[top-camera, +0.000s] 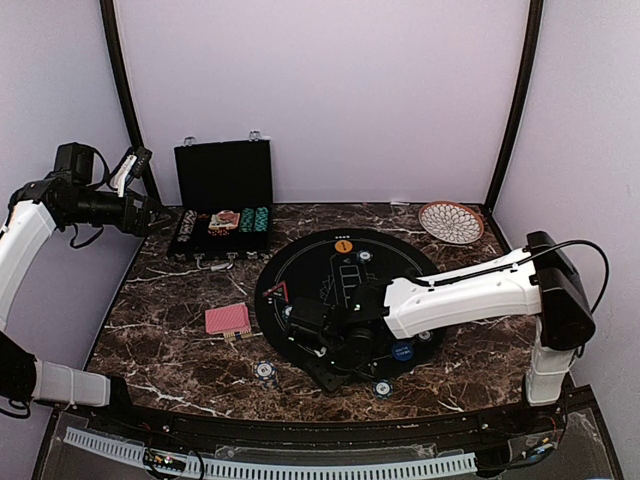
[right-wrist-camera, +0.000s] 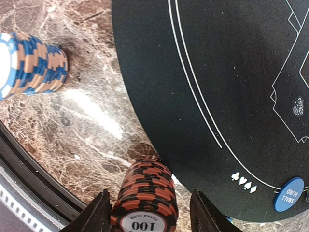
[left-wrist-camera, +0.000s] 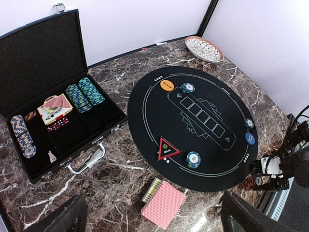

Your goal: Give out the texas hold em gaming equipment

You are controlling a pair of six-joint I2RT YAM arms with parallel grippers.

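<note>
An orange-and-black poker chip stack (right-wrist-camera: 145, 203) stands on the marble at the edge of the black mat (right-wrist-camera: 217, 72). My right gripper (right-wrist-camera: 150, 210) is open around it; the left finger (right-wrist-camera: 100, 215) is against the stack and the right finger (right-wrist-camera: 203, 215) stands a little apart. A blue-and-orange chip stack (right-wrist-camera: 29, 63) stands nearby, and a blue marker disc (right-wrist-camera: 288, 194) lies on the mat. My left gripper (left-wrist-camera: 153, 200) hangs open and empty high up at the left. The red triangle (left-wrist-camera: 168, 147), orange disc (left-wrist-camera: 166, 85) and a chip stack (left-wrist-camera: 193, 159) lie on the mat.
An open black case (left-wrist-camera: 53, 159) at the back left holds rows of chips (left-wrist-camera: 84, 94) and cards (left-wrist-camera: 54, 108). A patterned wicker plate (top-camera: 450, 222) sits at the back right. The table's metal front rail (right-wrist-camera: 29, 193) runs close in front of the held-round stack.
</note>
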